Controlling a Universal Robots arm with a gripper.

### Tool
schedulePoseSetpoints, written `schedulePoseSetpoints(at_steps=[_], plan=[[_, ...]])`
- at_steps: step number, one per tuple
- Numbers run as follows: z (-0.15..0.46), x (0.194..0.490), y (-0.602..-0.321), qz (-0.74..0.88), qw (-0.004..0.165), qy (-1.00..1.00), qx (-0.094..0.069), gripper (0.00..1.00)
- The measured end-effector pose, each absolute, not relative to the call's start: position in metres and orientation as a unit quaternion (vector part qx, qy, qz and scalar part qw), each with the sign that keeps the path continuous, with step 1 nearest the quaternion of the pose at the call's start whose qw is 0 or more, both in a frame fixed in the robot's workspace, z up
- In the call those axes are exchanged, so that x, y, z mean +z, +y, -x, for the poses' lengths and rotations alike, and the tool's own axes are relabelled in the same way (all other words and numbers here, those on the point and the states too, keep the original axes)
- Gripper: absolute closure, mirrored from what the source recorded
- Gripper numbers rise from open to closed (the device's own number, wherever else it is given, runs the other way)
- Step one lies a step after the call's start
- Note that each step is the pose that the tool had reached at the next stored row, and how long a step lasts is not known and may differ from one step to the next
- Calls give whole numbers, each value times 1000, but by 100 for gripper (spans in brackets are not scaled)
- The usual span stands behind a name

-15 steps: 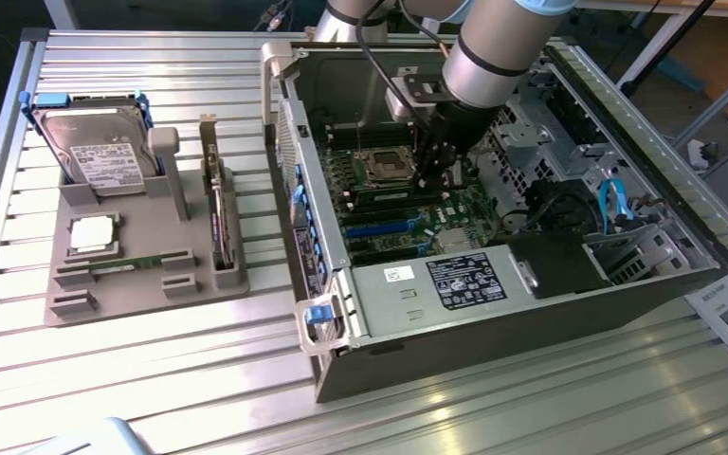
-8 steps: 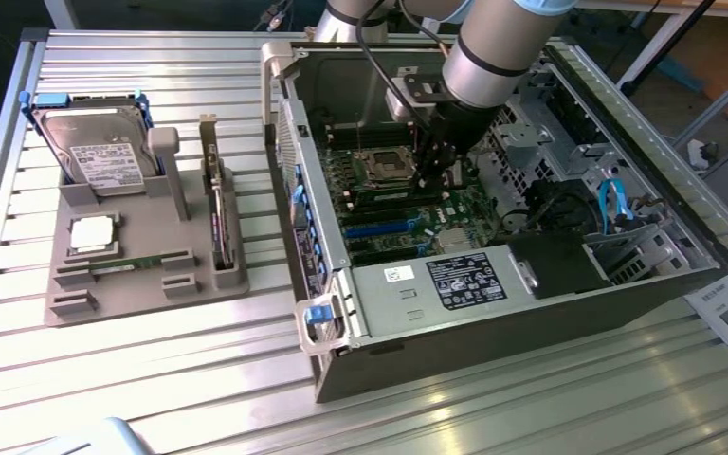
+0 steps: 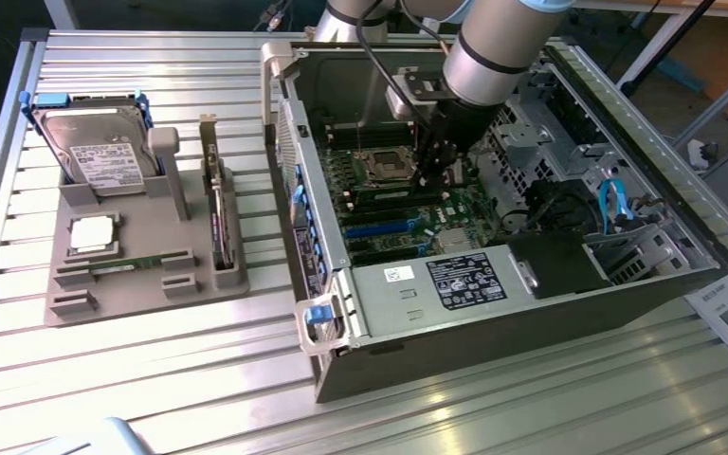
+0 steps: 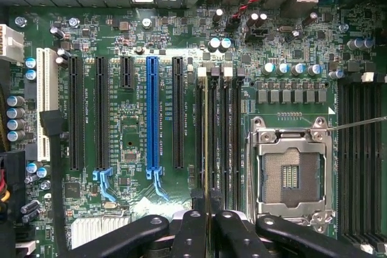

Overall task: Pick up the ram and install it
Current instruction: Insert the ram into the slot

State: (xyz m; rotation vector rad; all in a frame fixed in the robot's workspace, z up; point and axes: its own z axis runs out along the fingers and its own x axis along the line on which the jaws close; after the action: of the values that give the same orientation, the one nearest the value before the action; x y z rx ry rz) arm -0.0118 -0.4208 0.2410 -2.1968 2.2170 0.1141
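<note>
Where the gripper (image 4: pixel 207 219) pinches, the ram (image 4: pixel 206 143) sits clamped.

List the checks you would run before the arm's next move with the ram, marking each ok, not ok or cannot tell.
1. Fingers closed on ram: ok.
2. Ram edge parallel to memory slots: ok.
3. Ram seated in its slot: cannot tell.
4. Slot clips latched: cannot tell.
5. Black cable apart from ram: ok.
</note>
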Motion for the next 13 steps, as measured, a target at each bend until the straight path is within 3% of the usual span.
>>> schedulePoseSetpoints(at_steps=[13], plan=[[12, 241, -421, 703, 9, 710, 37, 88]])
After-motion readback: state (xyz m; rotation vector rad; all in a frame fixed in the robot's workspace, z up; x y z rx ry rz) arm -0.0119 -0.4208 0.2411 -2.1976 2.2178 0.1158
